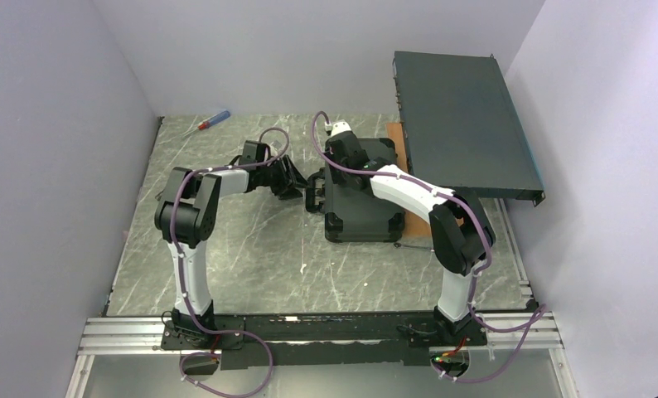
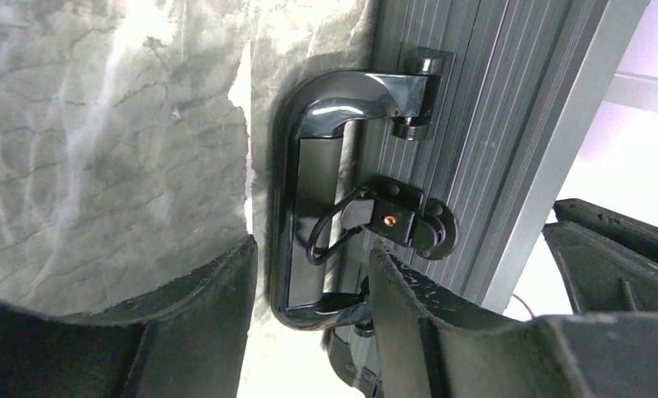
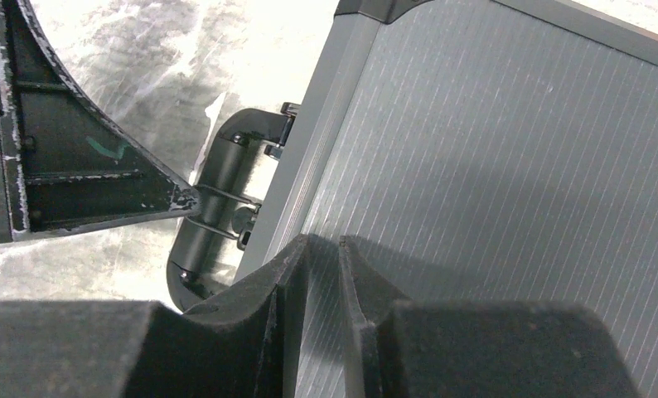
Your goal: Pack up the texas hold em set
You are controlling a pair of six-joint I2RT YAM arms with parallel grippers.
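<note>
L gripper (image 2: 313, 249) jaws spread at case (image 1: 360, 217) handle (image 2: 309, 116); R gripper (image 3: 324, 245) jaws closed, empty, over lid (image 3: 508, 166). Rack box (image 1: 462, 124) beside case's right-rear, screwdriver (image 1: 212, 121) far back-left.

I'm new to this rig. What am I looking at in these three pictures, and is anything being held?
Two robot arms stand at the near edge of a table. The wide picture looks down from above; the other two come from cameras on each wrist. In view are a closed grey case, a big flat rack box and a screwdriver. The left pincer is open, its fingers either side of the case's black handle. The right pincer is shut over the lid, holding nothing.
</note>
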